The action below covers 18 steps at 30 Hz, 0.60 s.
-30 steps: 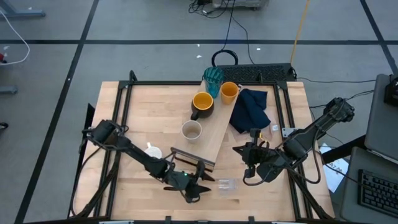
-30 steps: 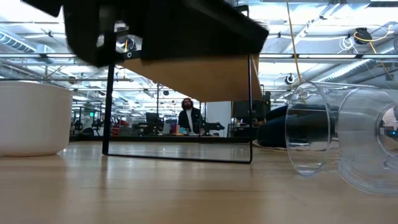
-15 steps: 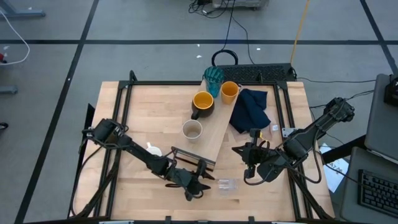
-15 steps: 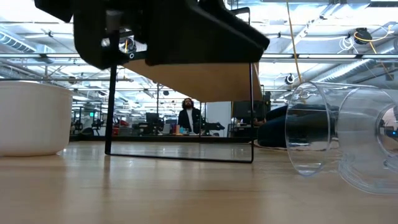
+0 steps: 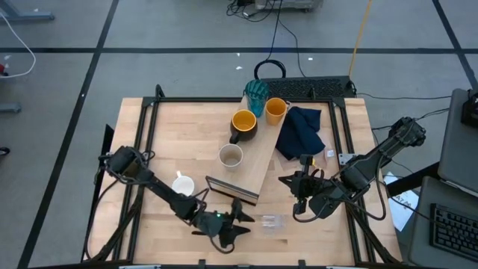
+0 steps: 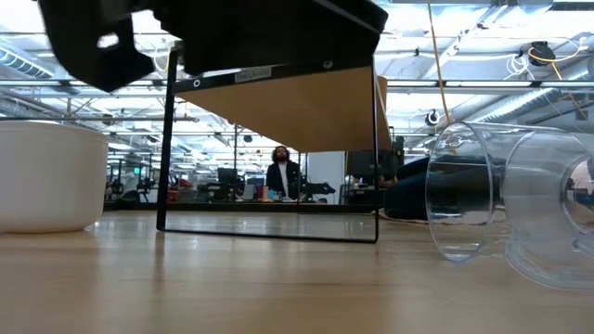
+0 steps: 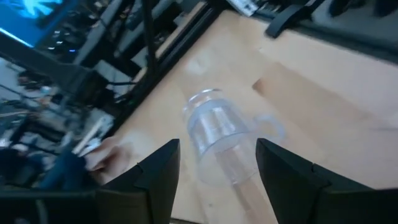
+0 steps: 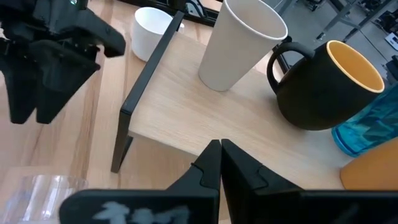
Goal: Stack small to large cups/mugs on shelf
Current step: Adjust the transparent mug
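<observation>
The shelf (image 5: 258, 161) is a light-wood board on thin dark legs (image 6: 167, 139). On it stand a teal tumbler (image 5: 255, 93), an orange cup (image 5: 275, 110), a dark mug with a yellow inside (image 5: 243, 123) and a beige cup (image 5: 230, 155). A white mug (image 5: 183, 183) stands on the table left of the shelf. The clear glass (image 5: 270, 221) lies on its side on the table near the front edge. My left gripper (image 5: 243, 223) is open just left of the glass (image 7: 211, 124), apart from it. My right gripper (image 5: 299, 203) hovers shut right of the shelf's near end.
A navy cloth (image 5: 300, 131) lies right of the shelf at the back. Black frame rails (image 5: 149, 134) run along the table's sides. Bare wood lies between the white mug and the table's left rail. A person (image 6: 280, 172) stands far off in the room.
My left gripper has swung a little toward the table's near edge, away from the shelf's near end, and stays open. The glass and the cups have not moved.
</observation>
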Available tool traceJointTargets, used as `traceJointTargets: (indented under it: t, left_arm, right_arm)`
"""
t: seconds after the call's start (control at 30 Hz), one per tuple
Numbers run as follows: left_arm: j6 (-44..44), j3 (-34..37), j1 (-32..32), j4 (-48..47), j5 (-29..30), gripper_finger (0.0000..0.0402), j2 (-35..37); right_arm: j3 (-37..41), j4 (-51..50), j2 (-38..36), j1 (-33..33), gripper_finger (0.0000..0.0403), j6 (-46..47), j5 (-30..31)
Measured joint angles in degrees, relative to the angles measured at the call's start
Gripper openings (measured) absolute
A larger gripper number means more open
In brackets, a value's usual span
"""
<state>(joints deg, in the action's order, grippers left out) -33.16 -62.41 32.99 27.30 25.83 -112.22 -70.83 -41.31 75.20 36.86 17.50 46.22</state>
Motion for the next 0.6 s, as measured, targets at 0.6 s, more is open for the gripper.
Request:
traceJointTargets:
  t: [0.6]
  left_arm:
    - [-10.12, -17.28, -1.05, -10.36, 11.59, 0.0211, -13.62]
  right_arm:
    - [0.00, 1.19, 0.00, 2.36, 0.0000, 0.11, -0.07]
